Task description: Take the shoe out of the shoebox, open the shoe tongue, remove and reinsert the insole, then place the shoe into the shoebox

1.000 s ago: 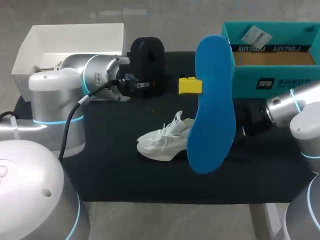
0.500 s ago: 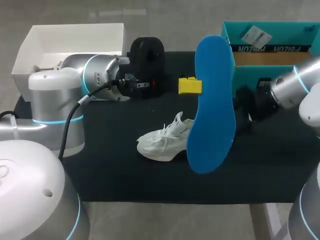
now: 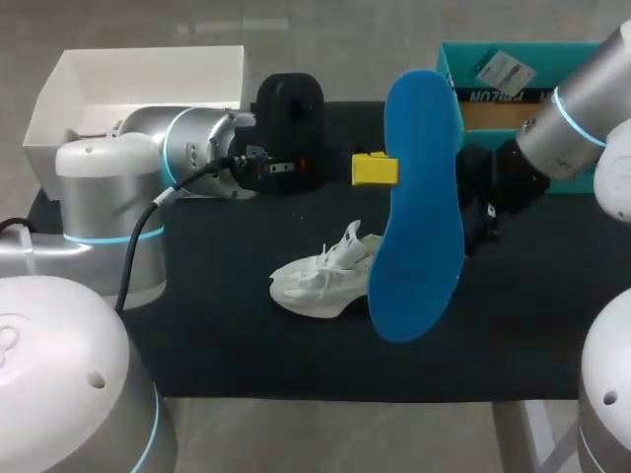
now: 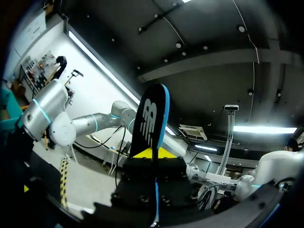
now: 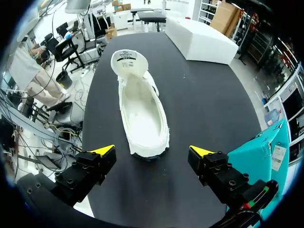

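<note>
While the left gripper [image 3: 383, 169] clamps the blue insole [image 3: 419, 207] upright at mid-frame, the white shoe [image 3: 320, 278] rests on the black mat [image 3: 246, 345] at lower centre, partly hidden behind the insole. The right gripper [image 5: 152, 152], jaws spread and empty, points at the shoe. The teal shoebox [image 3: 552, 57] sits upper right.
</note>
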Robot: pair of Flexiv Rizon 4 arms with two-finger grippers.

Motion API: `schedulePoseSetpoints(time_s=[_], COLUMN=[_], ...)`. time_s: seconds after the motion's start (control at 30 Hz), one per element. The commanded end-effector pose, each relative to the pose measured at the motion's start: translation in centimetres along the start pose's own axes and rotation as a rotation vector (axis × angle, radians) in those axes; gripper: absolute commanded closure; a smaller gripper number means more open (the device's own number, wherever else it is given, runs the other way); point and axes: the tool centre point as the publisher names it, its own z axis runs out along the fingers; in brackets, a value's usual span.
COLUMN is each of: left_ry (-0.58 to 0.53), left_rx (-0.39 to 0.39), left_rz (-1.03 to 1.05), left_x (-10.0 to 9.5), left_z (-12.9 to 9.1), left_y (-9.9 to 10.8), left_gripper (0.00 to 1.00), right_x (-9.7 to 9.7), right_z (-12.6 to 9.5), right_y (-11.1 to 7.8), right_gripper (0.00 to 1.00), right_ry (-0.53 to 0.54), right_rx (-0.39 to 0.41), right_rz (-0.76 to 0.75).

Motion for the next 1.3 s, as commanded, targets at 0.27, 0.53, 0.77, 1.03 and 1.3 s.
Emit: schedulePoseSetpoints(time_s=[0.27,0.53,0.77,1.03,1.3], left_ry=[0.003,0.003,0.003,0.003,0.003], left_rx=[0.002,0.002,0.002,0.002,0.002], left_rz=[0.000,0.000,0.000,0.000,0.000], left_x=[-0.1,-0.1,-0.1,-0.1,-0.1], left_z=[0.1,0.1,0.1,0.1,0.1], left_y=[0.0,0.0,0.0,0.0,0.0], left_gripper=[1.00,1.00,1.00,1.00,1.00], right_x=[-0.6,-0.8,-0.8,-0.8,-0.8], right_z=[-0.2,0.3,0.4,0.4,0.4], right_y=[1.8,2.2,2.3,2.3,2.3], right_gripper=[0.00,0.00,0.00,0.00,0.00], right_ry=[-0.007,0.012,0.012,0.012,0.012], right_rx=[0.271,0.272,0.253,0.253,0.253], right_rz=[-0.082,-0.090,-0.085,-0.085,-0.085])
